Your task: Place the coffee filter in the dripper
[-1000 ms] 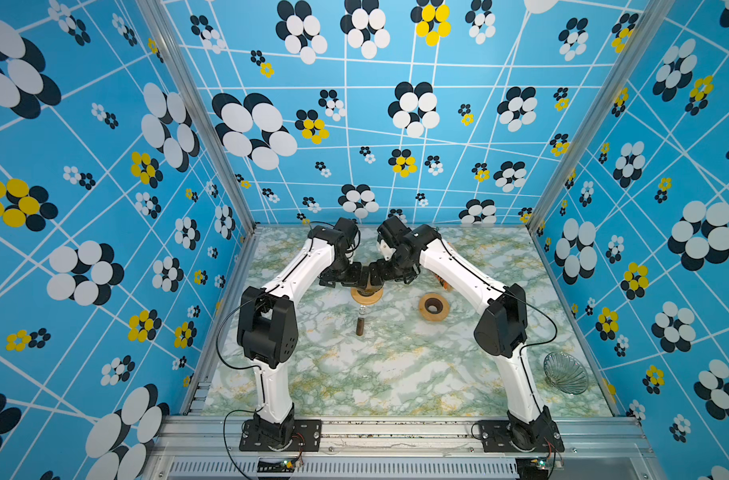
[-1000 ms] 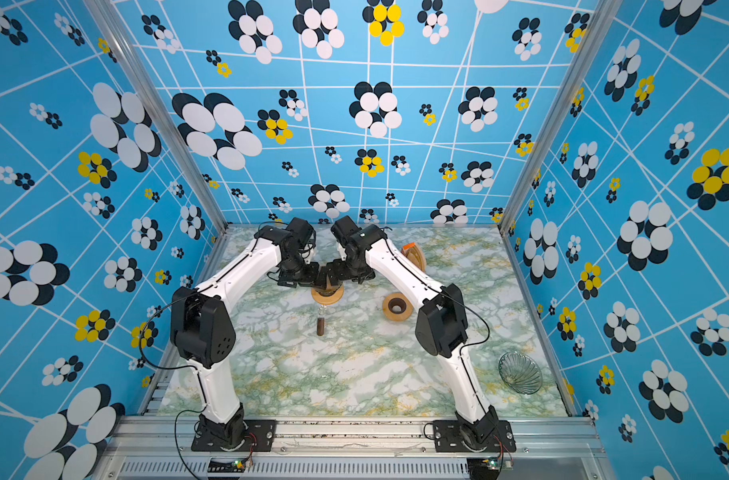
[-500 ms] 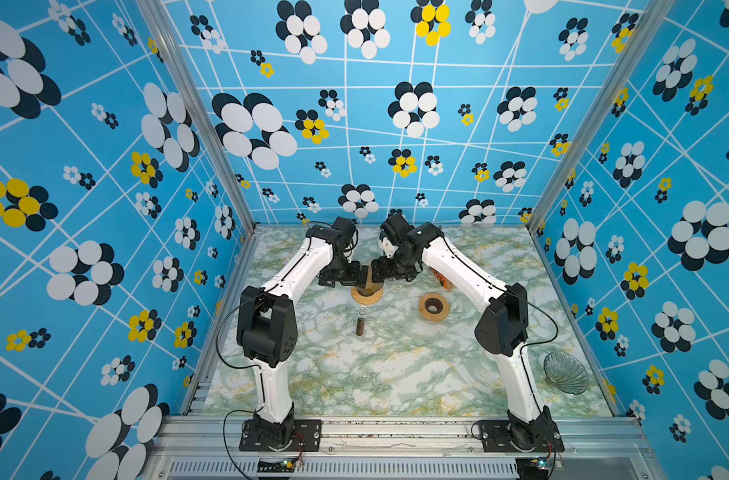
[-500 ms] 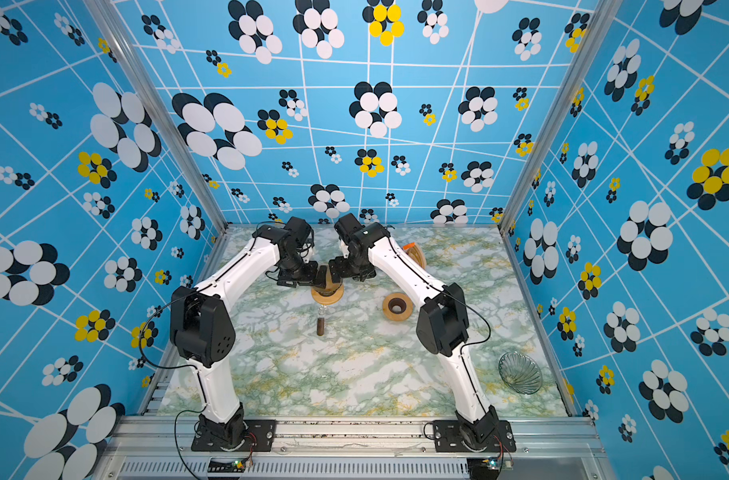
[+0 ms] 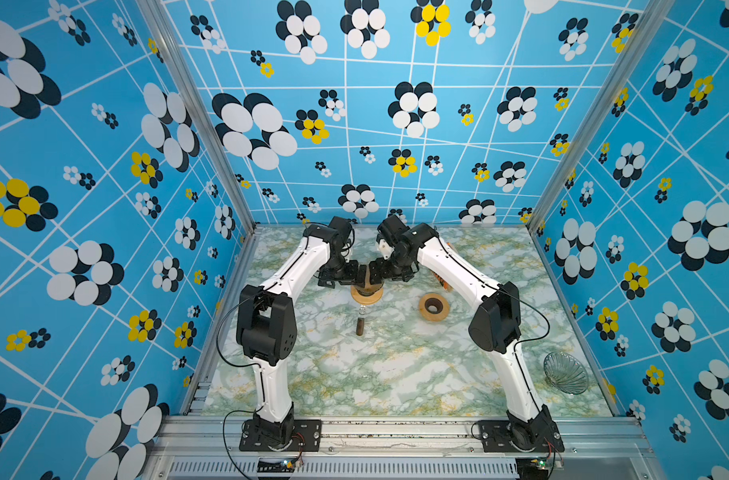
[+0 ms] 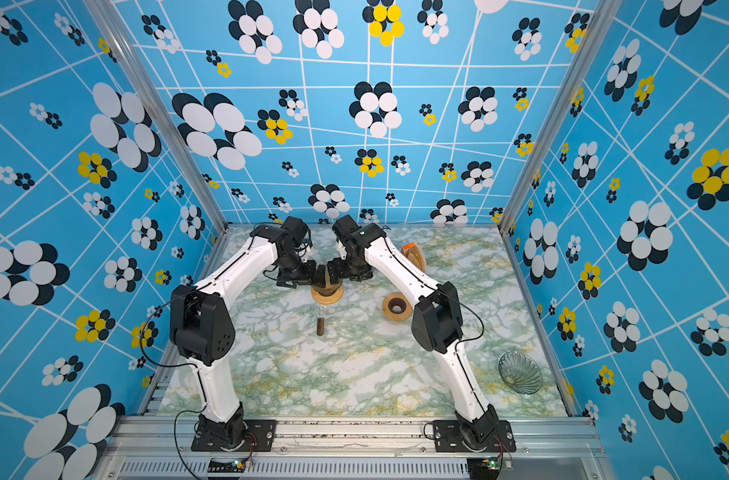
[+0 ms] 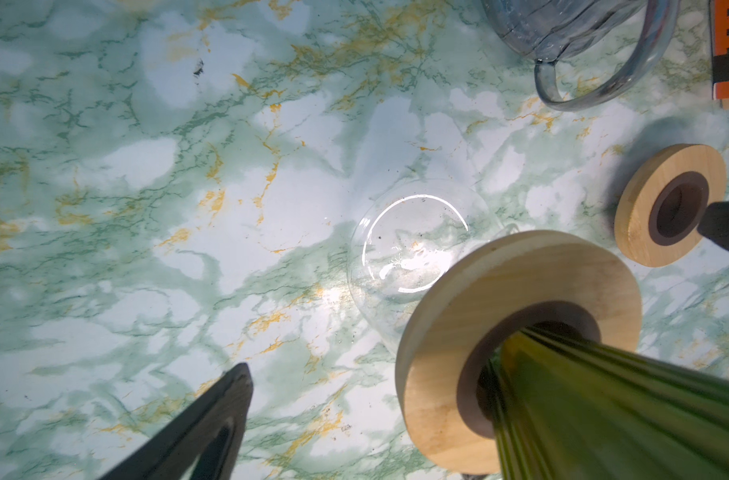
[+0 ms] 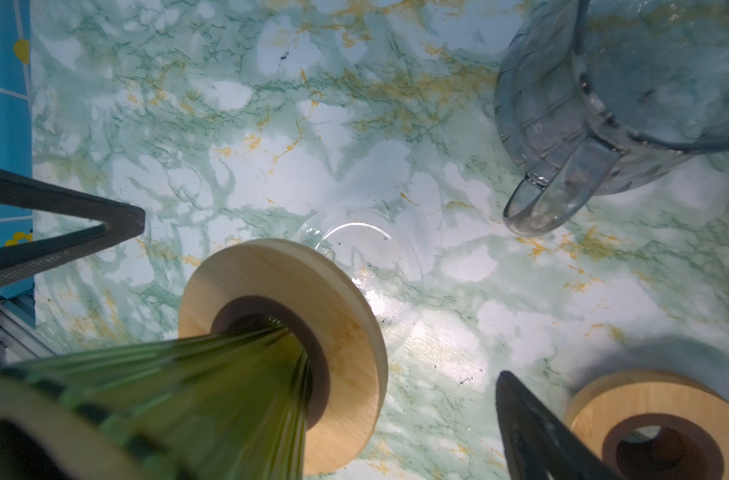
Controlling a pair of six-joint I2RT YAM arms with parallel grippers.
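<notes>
Both arms meet at the counter's (image 5: 396, 365) 12 o'clock end, over the green dripper (image 8: 213, 374), which stands in a wooden collar (image 8: 346, 332) on a clear glass (image 7: 412, 245). The left gripper (image 7: 472, 295) has its 2 fingers spread wide with the dripper's cone between them, nothing pinched. The right gripper (image 8: 321, 295) is spread too, flanking the cone with gaps showing on both sides. The coffee filter (image 8: 42, 419) shows as a tan paper edge at the dripper's rim in the right wrist view; how deep it sits, I cannot tell. A spare wooden ring (image 5: 434, 306) lies at the dripper's 3 o'clock, a small brown vial (image 5: 360, 326) at its 6.
</notes>
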